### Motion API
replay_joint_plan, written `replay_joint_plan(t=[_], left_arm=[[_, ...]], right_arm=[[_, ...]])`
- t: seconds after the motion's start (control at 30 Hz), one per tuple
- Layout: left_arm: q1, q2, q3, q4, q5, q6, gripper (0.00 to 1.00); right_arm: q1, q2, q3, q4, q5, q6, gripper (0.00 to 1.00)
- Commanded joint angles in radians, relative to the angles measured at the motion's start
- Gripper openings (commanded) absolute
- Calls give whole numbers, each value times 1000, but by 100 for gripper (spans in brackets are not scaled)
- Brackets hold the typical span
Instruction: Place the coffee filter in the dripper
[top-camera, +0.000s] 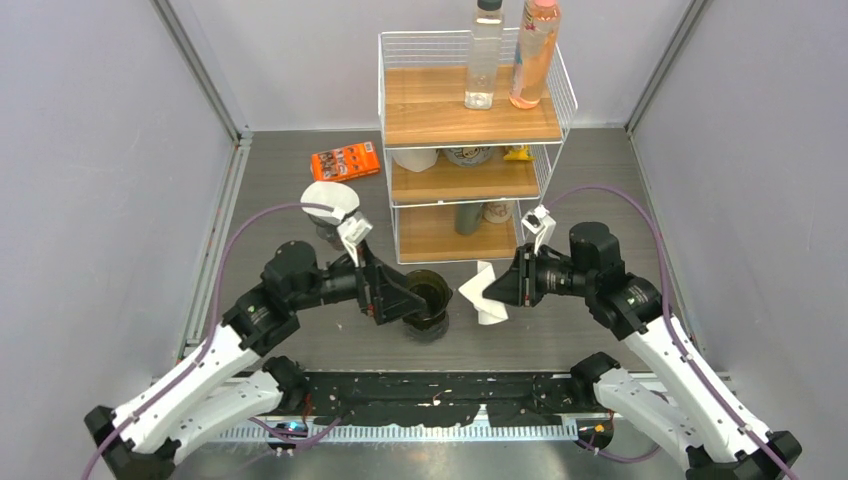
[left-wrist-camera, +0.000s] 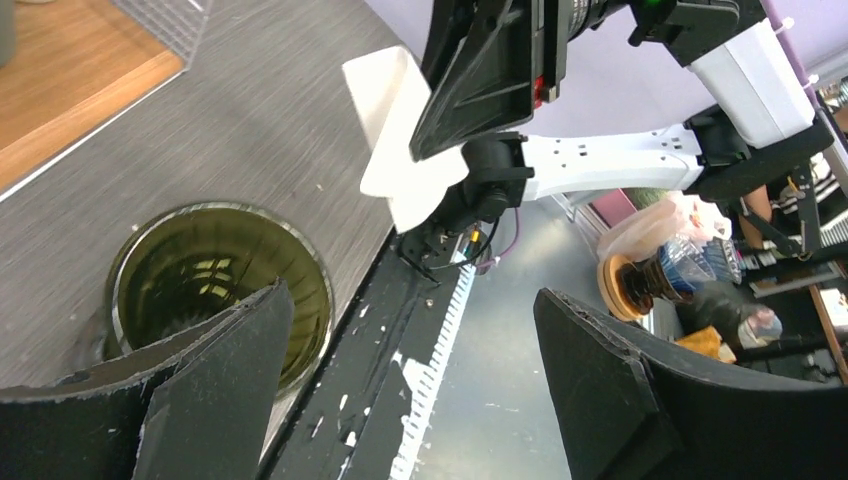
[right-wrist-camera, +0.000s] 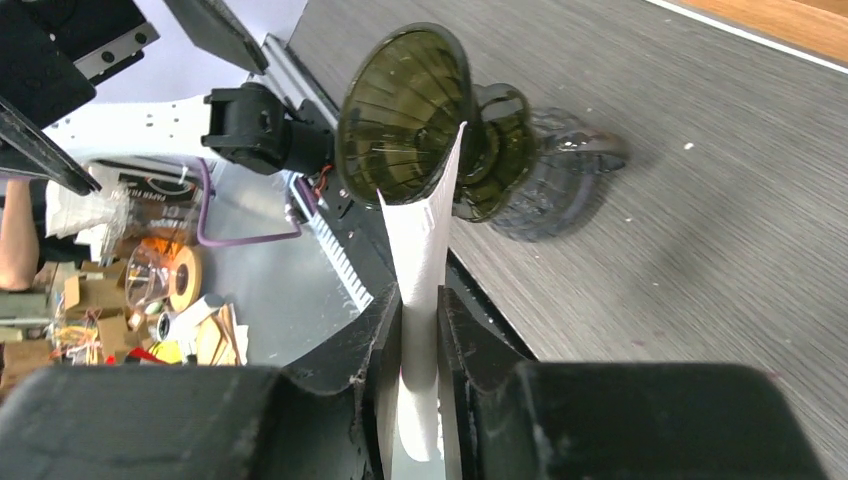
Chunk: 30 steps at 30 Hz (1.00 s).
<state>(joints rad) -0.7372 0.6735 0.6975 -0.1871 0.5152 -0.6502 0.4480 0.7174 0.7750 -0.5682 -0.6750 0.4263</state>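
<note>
A: Table (top-camera: 600, 340) first. We logged bare grey surface on the right arm's side. The wire shelf rack (top-camera: 470, 120) stood well behind, and nothing but the dripper and the filter lay between the two grippers.

B: And the dripper (top-camera: 428, 293)?

A: It stood upright, mouth up, near the table's front edge. The left gripper (top-camera: 398, 300) was just beside it on its left, so that arm was nearer. Its jaws were spread wide with nothing between them. One finger possibly touched the dripper wall; our wrist view was too cropped to say.

B: Coffee filter (top-camera: 482, 293)?

A: It was off the table, pinched flat in the right gripper (top-camera: 500, 290), which was clamped tight on its near end. Its long axis ran straight out from the fingers toward the dripper. The far tip was just beside the rim on the right side, not yet inside.

B: So what does the move turn on?

A: We judged that the dripper lay dead ahead of the right gripper, leftward and slightly below the tip. We saw open room above the mouth. The rim edge and the left finger opposite were the only things to catch on.
</note>
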Motion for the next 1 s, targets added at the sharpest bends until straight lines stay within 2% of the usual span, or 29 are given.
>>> replay_joint_plan(t=[0.0, 0.23, 0.53, 0.63, 0.93, 0.97], left_arm=[[-70, 142, 109, 80, -5, 36, 98], [-136, 270, 174, 104, -28, 50, 83], [-166, 343, 208, 117, -62, 55, 67], [-170, 352, 213, 117, -76, 55, 59], [-188, 382, 234, 119, -89, 46, 24], [-188, 384, 235, 117, -91, 46, 18]], right_arm=[[56, 36, 69, 92, -16, 48, 25], [100, 86, 84, 165, -1, 96, 25], [134, 91, 69, 223, 8, 124, 25], [136, 92, 70, 223, 9, 123, 25], [143, 115, 60, 234, 16, 116, 25], [143, 118, 60, 234, 16, 114, 25]])
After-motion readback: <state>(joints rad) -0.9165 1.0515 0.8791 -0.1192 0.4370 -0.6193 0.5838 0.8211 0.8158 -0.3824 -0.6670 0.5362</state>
